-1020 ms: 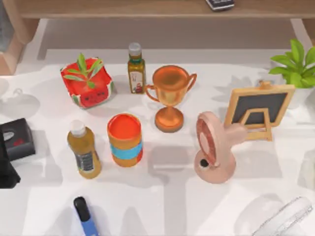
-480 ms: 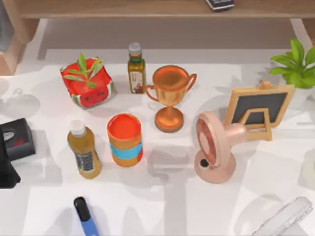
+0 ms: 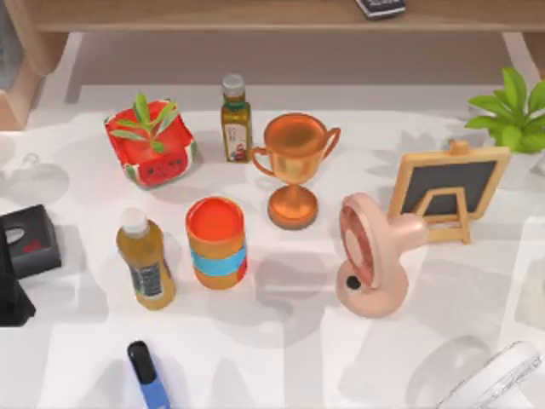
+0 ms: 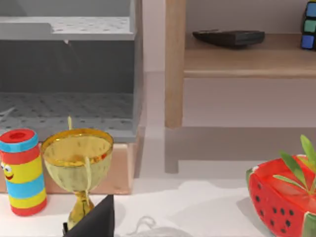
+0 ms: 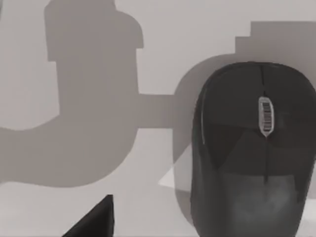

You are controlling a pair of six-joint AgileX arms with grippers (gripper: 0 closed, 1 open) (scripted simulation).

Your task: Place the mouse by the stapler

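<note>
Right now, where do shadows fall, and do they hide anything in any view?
Top view: soft overlapping shadows across the table, darkest between the can and fan; nothing hidden. Right wrist view: a broad grey shadow beside the mouse, whose outline stays clear. Left wrist view: a grey shadow band across the table below the wooden shelf.

mouse (image 5: 252,148) cut off at the right wrist view's edge, blue-and-black stapler (image 3: 147,375) chopped by the top view's bottom edge, black box (image 3: 25,243) clipped at its left edge, potted plant (image 3: 511,111) sliced off on the right
</note>
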